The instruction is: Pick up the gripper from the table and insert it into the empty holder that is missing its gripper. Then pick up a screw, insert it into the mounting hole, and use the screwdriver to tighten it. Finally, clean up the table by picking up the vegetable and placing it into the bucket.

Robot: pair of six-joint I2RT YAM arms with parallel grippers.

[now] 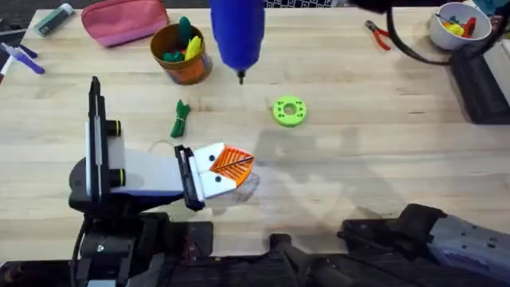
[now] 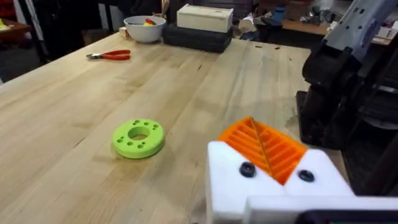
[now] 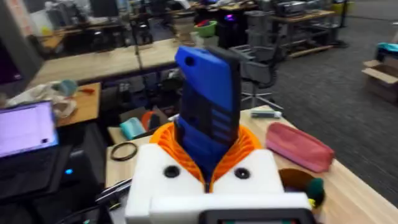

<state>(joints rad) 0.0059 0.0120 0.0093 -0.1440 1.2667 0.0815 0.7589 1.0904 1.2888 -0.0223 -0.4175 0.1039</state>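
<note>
My right gripper is shut on the blue screwdriver, its orange ribbed pads on either side of the body. From overhead the screwdriver hangs high above the table's far middle, with its silver bit pointing down. Low over the near table, my left gripper is shut, its orange pads pressed together with nothing between them. Both of its white mounts carry dark screws. The green vegetable lies on the table near the orange-brown bucket. The once-loose gripper is in its holder on my left hand.
A green ring lies mid-table, right of the vegetable. The bucket holds green and yellow toy pieces. A pink pouch is at the back left. Red pliers and a white bowl are at the back right.
</note>
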